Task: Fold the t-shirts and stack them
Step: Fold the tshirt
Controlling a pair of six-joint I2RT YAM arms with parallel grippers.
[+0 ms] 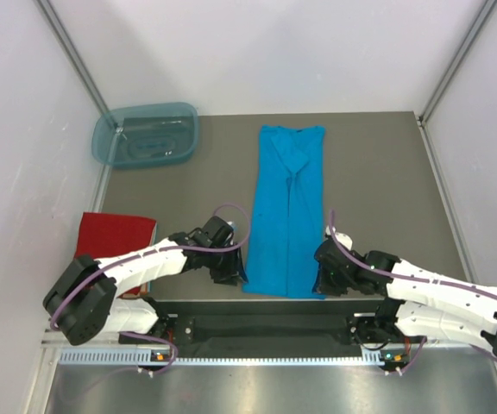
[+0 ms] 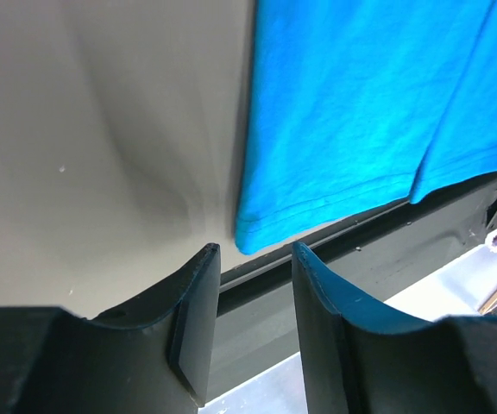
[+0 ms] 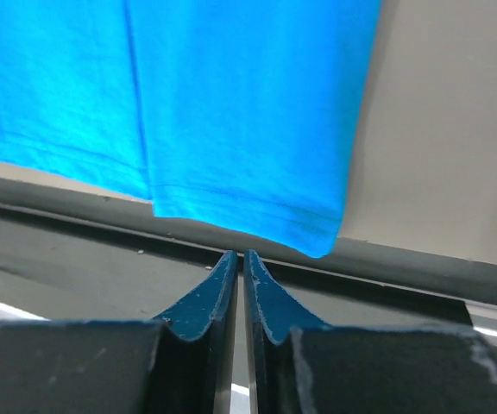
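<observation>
Seen from the top cam: the blue t-shirt (image 1: 285,207) is laid down the middle of the desk (image 1: 378,172). It's folded lengthwise into a long narrow strip w/ both sides turned in so they meet along a centre line, collar at the far end, hem right at the near edge. The red t-shirt (image 1: 115,235) is parked at the near-left of the desk, folded to a flat rectangle, one corner covered by the left arm. A see-thru blue-green tub (image 1: 145,135) is sat in the far-left corner, well apart from both shirts. The left gripper (image 1: 234,274) is held low just beside the hem's left corner. In its own wrist cam the jaws are seen apart w/ nothing between them, and the hem corner is just ahead of the tips, not touched afaict. The right gripper (image 1: 324,285) is placed at the hem's right corner, mirror-style. In its wrist cam the jaws are seen pressed together, only a hairline slit left, nothing clamped, w/ the hem corner just past the tips. Whether the cloth is brushed by those tips can't be told. Double hem stitching is picked up clearly in both wrist views, fwiw.
</observation>
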